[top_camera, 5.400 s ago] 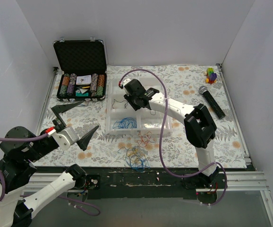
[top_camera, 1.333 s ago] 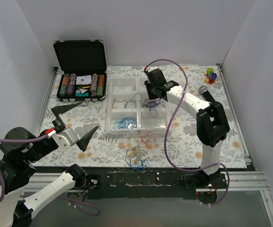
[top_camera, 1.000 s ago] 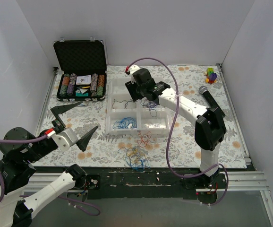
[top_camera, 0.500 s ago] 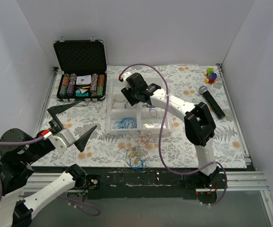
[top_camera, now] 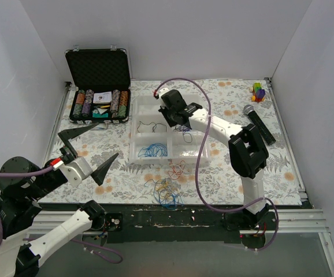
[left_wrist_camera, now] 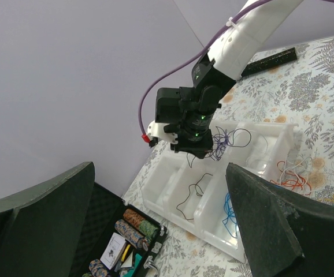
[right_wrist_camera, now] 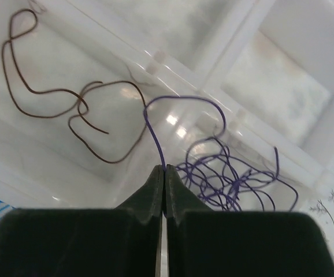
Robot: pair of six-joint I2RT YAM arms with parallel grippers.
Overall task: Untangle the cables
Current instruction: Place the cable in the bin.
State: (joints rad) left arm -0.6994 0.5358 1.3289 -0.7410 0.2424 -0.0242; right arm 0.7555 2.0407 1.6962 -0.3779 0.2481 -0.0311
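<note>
A white compartment tray (top_camera: 137, 159) sits mid-table. My right gripper (top_camera: 176, 122) hovers over its back compartments, shut on a thin purple cable (right_wrist_camera: 153, 135). The rest of that purple bundle (right_wrist_camera: 236, 179) hangs and rests over a tray divider, and it also shows in the left wrist view (left_wrist_camera: 222, 144). A black cable (right_wrist_camera: 51, 107) lies alone in one compartment. Blue cables (top_camera: 152, 151) fill a front compartment. A red-orange cable (top_camera: 177, 168) and a mixed tangle (top_camera: 167, 191) lie on the table in front of the tray. My left gripper (top_camera: 92, 144) is open, raised at the left.
An open black case of poker chips (top_camera: 99, 104) stands at the back left. A black microphone (top_camera: 259, 124) and a small coloured toy (top_camera: 259, 91) lie at the back right. White walls close in the table on three sides.
My right gripper has swung back and forth over the tray's back compartments, and has just shifted a little right and closed on the purple cable. The left arm has barely moved.
</note>
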